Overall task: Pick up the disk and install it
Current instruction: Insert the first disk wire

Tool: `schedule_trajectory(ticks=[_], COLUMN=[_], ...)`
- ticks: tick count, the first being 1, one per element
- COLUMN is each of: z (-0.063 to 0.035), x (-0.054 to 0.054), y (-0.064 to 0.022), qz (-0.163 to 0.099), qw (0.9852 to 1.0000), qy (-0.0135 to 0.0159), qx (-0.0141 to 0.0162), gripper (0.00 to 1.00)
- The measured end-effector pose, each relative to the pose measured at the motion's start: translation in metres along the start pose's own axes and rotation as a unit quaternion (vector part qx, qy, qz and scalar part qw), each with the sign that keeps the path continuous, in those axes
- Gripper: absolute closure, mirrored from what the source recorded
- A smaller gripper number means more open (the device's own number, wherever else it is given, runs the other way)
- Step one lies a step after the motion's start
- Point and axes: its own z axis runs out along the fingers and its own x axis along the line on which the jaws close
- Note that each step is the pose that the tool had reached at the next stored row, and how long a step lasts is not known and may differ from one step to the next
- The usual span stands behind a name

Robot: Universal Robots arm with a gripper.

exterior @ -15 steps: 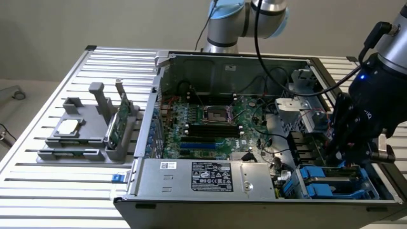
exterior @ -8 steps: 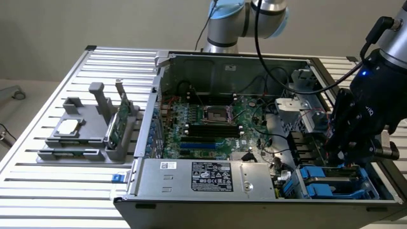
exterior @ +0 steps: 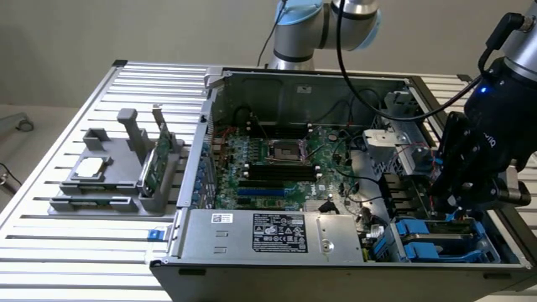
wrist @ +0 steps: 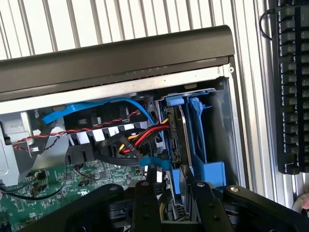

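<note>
Slatted table (exterior: 75,251), open PC case (exterior: 336,264): disk (wrist: 175,145) seemingly seated in blue bay, between parted jaws of gripper (wrist: 169,193).

Computer case (exterior: 336,264) appeared as matt grey sheet metal with a paper label. Drive bay (wrist: 205,130) was smooth blue plastic. Gripper (wrist: 170,193) was matt black. Table (exterior: 75,251) was ribbed, brushed metal.

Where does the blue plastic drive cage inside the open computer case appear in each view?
Exterior view: blue plastic drive cage at the exterior view's lower right, in the case's corner.
Wrist view: cage between red-yellow cables and case wall.
Shared landmark: green motherboard.
</note>
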Motion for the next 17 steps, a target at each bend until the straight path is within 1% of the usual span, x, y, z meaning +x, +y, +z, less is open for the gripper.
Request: schedule_trajectory(ticks=[3,11,12,13,14,15,16,17], z=[-0.0003,0.0003,0.0004,0.0004,0.0004,0.0004,0.0004,0.0004], x=[0.0000,0.0001,0.0001,0.0001,0.0001,0.0002,0.0002,0.0002], y=[0.0002,0.0004,0.0005,0.0005,0.0005,0.0007,0.0008,0.0008], qz=[-0.004,-0.026,-0.029,-0.031,-0.034,-0.036,-0.038,-0.041], qw=[1.0000,0.9996,0.9995,0.9995,0.9994,0.9993,0.9992,0.9991], qy=[0.0011,0.0083,0.0092,0.0101,0.0109,0.0118,0.0126,0.0134], qx=[-0.0001,-0.0009,-0.0010,-0.0010,-0.0010,-0.0010,-0.0010,-0.0010], gripper=[0.67,0.67,0.69,0.69,0.76,0.76,0.83,0.83])
